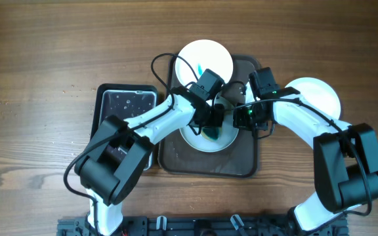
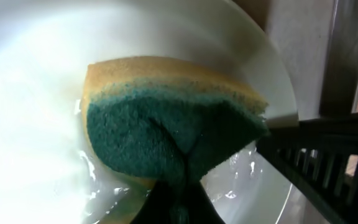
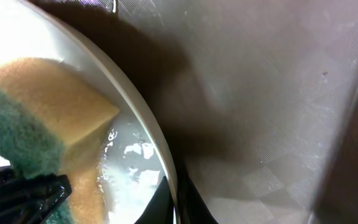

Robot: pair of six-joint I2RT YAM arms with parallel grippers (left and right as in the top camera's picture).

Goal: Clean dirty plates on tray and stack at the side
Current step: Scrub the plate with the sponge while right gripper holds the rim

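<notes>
The wet plate (image 1: 227,140) lies at the middle of the tray (image 1: 209,168). The left tool (image 1: 210,124) is clamped on the sponge (image 2: 166,130), which rests on that plate with its green face up. The right tool (image 1: 241,118) pinches the plate's rim on the tray's right side. A blue-marked plate (image 1: 209,52) sits at the tray's far end. A white plate (image 1: 320,95) rests on the counter (image 1: 44,52) right of the tray, and a black tub (image 1: 126,101) sits left of it
</notes>
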